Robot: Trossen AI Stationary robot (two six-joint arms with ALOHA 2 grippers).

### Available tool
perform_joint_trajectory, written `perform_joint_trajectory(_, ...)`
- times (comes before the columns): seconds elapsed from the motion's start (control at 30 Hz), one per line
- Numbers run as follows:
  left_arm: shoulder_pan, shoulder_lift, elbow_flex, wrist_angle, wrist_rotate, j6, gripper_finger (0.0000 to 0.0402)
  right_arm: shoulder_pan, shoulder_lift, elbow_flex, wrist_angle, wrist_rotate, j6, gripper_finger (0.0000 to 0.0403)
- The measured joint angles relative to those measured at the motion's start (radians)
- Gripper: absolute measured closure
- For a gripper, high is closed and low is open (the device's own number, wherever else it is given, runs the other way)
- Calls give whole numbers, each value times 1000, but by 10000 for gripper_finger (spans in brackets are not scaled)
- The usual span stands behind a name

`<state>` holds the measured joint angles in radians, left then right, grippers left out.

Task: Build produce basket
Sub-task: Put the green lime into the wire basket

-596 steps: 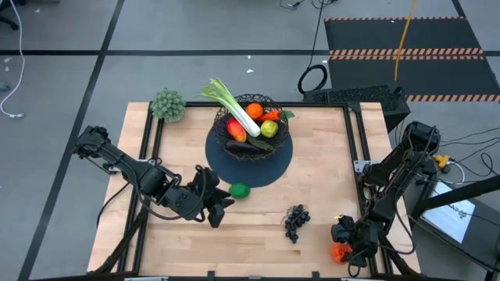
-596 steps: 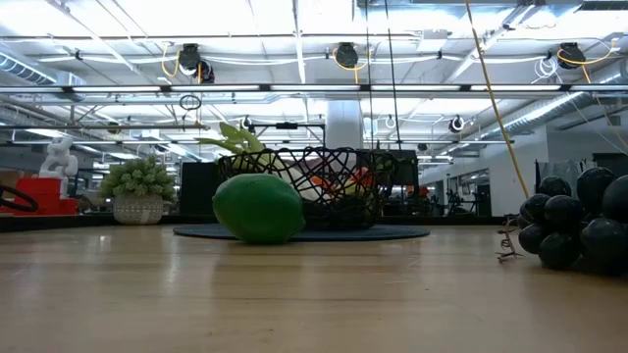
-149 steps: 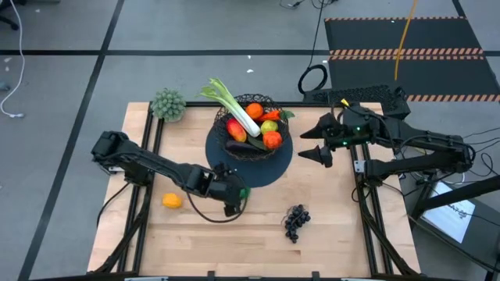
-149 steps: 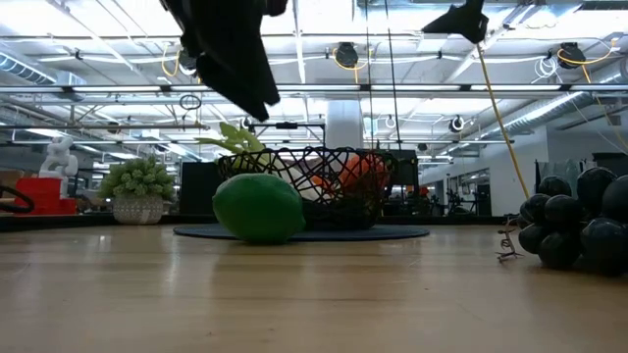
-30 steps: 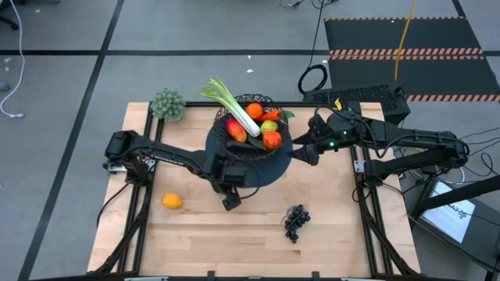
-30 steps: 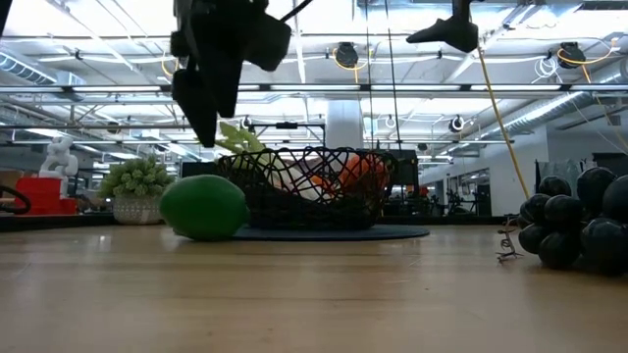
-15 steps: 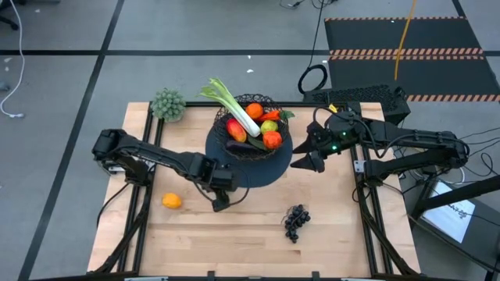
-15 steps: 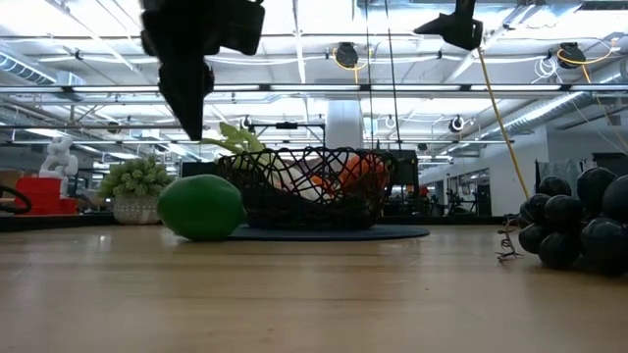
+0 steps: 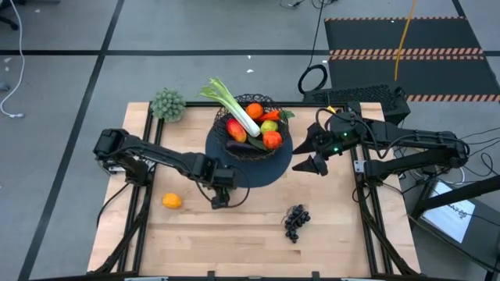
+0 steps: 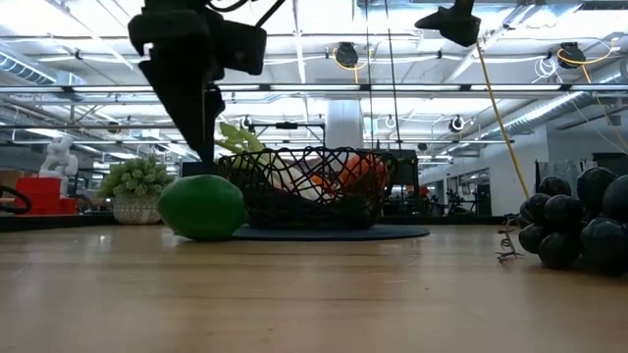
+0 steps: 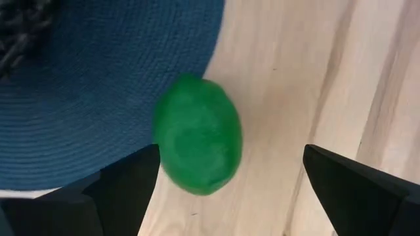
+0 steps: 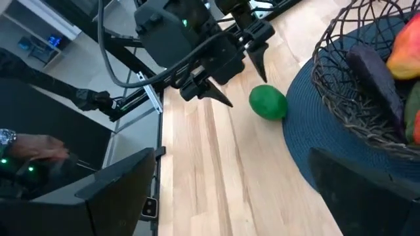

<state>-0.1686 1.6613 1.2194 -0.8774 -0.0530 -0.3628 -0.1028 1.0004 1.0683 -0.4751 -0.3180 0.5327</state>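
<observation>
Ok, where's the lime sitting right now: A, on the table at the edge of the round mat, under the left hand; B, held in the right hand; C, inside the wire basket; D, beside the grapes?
A: the lime lies at the mat's edge, below the open left hand.

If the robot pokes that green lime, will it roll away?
Probably yes. The lime is smooth and rounded, lying free on bare wood at the edge of the mat, so a nudge could roll it. Its egg-like shape might make it wobble. The open left gripper hovers above it.
</observation>
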Motion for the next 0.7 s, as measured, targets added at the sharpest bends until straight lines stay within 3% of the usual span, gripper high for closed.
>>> perform_joint_trajectory(0.33, 47, 28, -64, 101, -8, 37, 25, 0, 0, 0, 0, 0, -14, 9)
perform_joint_trajectory(0.7, 76, 28, -170, 183, 54, 30, 25, 0, 0, 0, 0, 1, -24, 9)
